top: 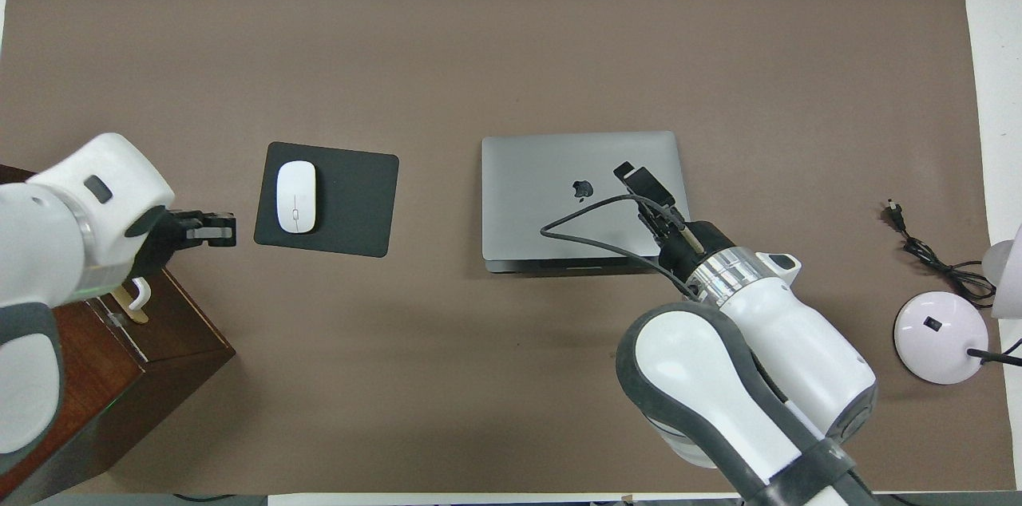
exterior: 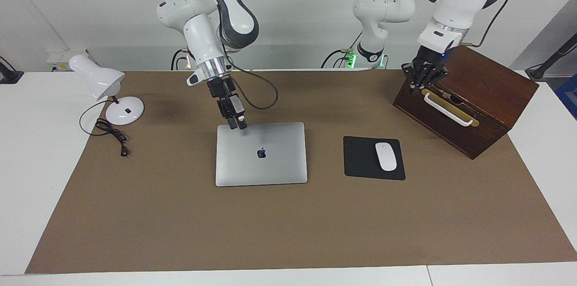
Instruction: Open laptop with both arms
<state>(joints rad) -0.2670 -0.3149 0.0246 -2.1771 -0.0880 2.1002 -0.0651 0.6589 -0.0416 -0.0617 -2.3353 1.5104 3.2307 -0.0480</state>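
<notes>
The silver-grey laptop lies closed on the brown mat, its dark logo facing up. My right gripper comes down at a slant over the laptop's edge nearer to the robots, close to the corner toward the right arm's end. Whether it touches the lid I cannot tell. My left gripper is shut and empty. It hangs out past the front of the wooden box, above the mat.
A black mouse pad with a white mouse lies beside the laptop toward the left arm's end. The dark wooden box stands at that end. A white desk lamp and its cord sit at the right arm's end.
</notes>
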